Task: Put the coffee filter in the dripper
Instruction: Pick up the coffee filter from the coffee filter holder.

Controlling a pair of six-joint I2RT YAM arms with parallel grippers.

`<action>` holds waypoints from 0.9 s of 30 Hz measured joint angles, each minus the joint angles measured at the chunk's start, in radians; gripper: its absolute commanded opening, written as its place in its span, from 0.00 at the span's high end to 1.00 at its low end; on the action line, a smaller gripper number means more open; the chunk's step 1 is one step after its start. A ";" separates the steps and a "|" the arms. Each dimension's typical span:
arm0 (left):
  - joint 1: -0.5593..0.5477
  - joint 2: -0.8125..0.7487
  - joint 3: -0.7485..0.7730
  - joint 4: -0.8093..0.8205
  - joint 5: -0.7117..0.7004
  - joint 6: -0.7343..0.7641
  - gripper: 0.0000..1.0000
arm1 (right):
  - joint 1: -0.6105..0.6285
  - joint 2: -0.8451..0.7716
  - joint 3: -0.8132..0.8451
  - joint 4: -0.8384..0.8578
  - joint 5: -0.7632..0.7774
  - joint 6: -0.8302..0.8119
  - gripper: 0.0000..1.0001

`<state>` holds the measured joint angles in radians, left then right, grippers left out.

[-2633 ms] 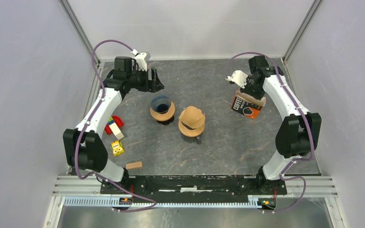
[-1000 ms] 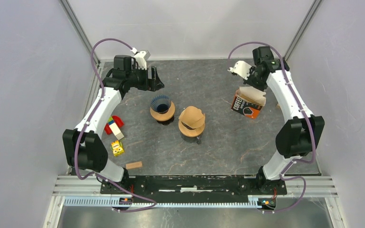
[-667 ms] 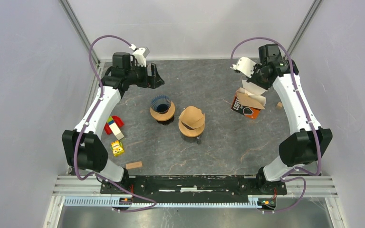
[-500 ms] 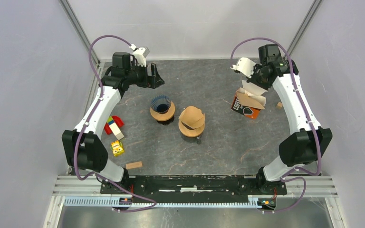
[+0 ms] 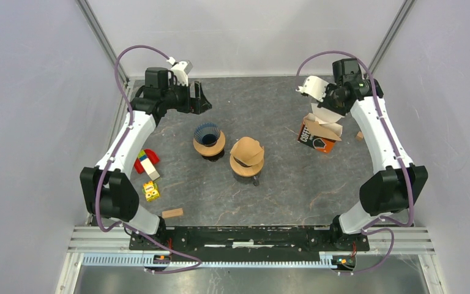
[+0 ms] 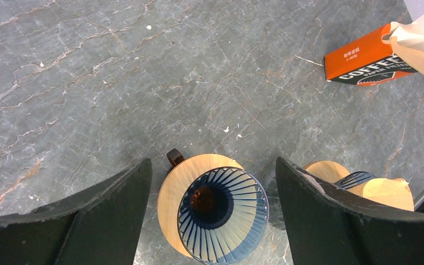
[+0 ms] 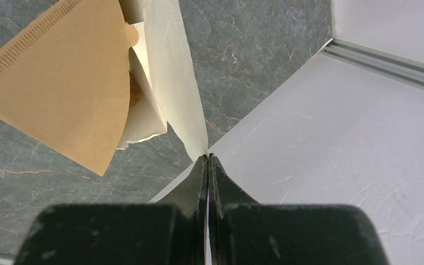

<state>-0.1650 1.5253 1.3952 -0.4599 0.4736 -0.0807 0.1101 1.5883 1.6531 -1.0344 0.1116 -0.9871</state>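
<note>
Right tool [image 7: 207, 160]: closed — pinching coffee filter [image 7: 171, 72], far right.
Left tool [image 6: 212, 179]: open.
Dripper [image 6: 223, 212]: empty — placement remains.

The left arm [image 5: 128, 138] reaches toward the far left, and the left gripper [image 6: 212, 163] points sideways toward the middle with its jaws wide apart. The right arm [image 5: 376, 135] stretches to the far right corner, where the right gripper [image 7: 207, 157] is closed tight, pinching a coffee filter [image 7: 171, 72] by its corner.
</note>
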 measured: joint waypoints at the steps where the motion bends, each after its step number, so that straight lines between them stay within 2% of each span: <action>1: 0.000 0.001 0.000 0.000 0.000 0.000 0.12 | 0.000 -0.002 -0.008 0.003 0.003 -0.009 1.00; 27: -0.029 0.026 0.032 0.006 0.000 0.000 0.12 | -0.001 -0.003 -0.009 0.063 0.145 -0.196 1.00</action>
<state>-0.1940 1.5513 1.4269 -0.4541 0.4736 -0.0807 0.1093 1.5856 1.6444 -0.9714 0.2565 -1.1835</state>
